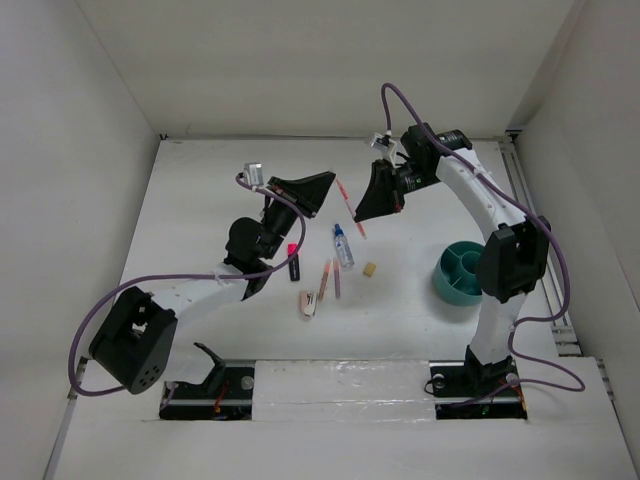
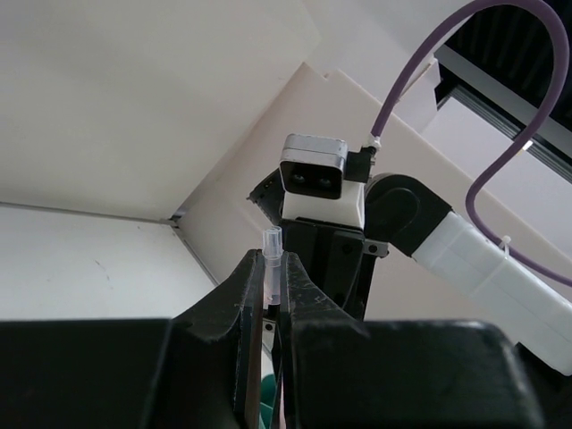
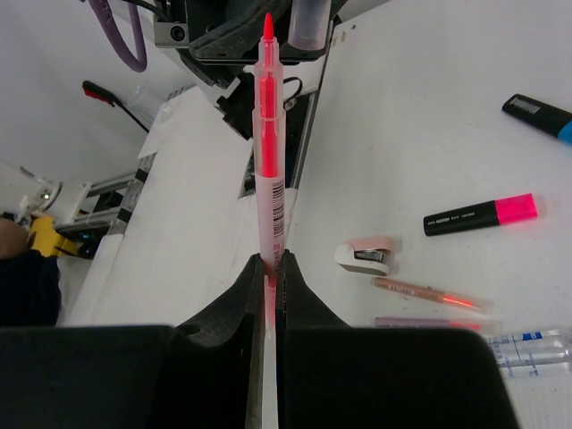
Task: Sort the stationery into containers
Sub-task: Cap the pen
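Observation:
My right gripper [image 1: 365, 207] [image 3: 271, 265] is shut on a thin pink-orange pen [image 3: 268, 152] [image 1: 343, 193] and holds it above the table, its bare red tip pointing at my left gripper. My left gripper [image 1: 322, 195] [image 2: 270, 279] faces it and is shut on a small clear pen cap [image 2: 271, 259]. On the table lie a pink-capped highlighter [image 1: 293, 258] [image 3: 483, 213], a blue-capped highlighter [image 3: 541, 116], a clear bottle [image 1: 343, 245], two pens [image 1: 325, 280] [image 3: 429, 293], a tan eraser [image 1: 370, 269] and a pinkish stapler [image 1: 310, 303] [image 3: 365, 255]. The teal organiser cup [image 1: 455, 275] stands at the right.
The right arm's elbow [image 1: 510, 260] overlaps the cup's right side. White walls close in the table at the left, back and right. The arm bases and their rail [image 1: 340, 385] run along the near edge.

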You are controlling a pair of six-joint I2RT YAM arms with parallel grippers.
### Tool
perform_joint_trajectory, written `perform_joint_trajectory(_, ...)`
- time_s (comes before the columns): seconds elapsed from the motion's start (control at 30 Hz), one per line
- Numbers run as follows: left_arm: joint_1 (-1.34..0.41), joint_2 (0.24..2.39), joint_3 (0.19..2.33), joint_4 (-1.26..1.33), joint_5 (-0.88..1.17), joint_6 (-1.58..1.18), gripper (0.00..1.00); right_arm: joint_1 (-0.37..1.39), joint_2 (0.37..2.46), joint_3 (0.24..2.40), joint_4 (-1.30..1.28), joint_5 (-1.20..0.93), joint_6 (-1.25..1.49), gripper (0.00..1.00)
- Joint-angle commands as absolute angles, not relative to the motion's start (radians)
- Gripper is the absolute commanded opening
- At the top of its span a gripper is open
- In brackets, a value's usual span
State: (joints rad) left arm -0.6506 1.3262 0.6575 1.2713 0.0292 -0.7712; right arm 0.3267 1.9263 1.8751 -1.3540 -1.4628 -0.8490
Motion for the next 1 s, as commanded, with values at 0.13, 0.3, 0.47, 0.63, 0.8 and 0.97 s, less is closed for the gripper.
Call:
perform_joint_trajectory(0.13,-0.653,1.267,0.715,1.296,-0.006,-0.739,0.00,0.325,1.893,1.882,-1.378,-1.523,-0.882,0.00)
perform_joint_trajectory(0.3,-0.653,1.258,0.715,1.287,-0.006,-0.730,0.00,0.325,1.902,1.873,-1.378,-1.514,-0.882,0.00)
perform_joint_trajectory(0.47,-0.653,1.268,0.715,1.296,0.012,-0.730,0.00,0.325,1.911,1.884,-1.378,-1.514,-0.882,0.00)
perform_joint_trajectory(0.63,-0.653,1.299,0.715,1.338,0.032,-0.761,0.00,0.325,1.911,1.893,-1.378,-1.523,-0.882,0.00)
perform_joint_trajectory(0.8,-0.653,1.331,0.724,1.365,0.052,-0.779,0.00,0.325,1.921,1.893,-1.378,-1.523,-0.873,0.00)
perform_joint_trajectory(0.97,-0.653,1.342,0.724,1.374,0.063,-0.779,0.00,0.325,1.930,1.902,-1.378,-1.523,-0.873,0.00)
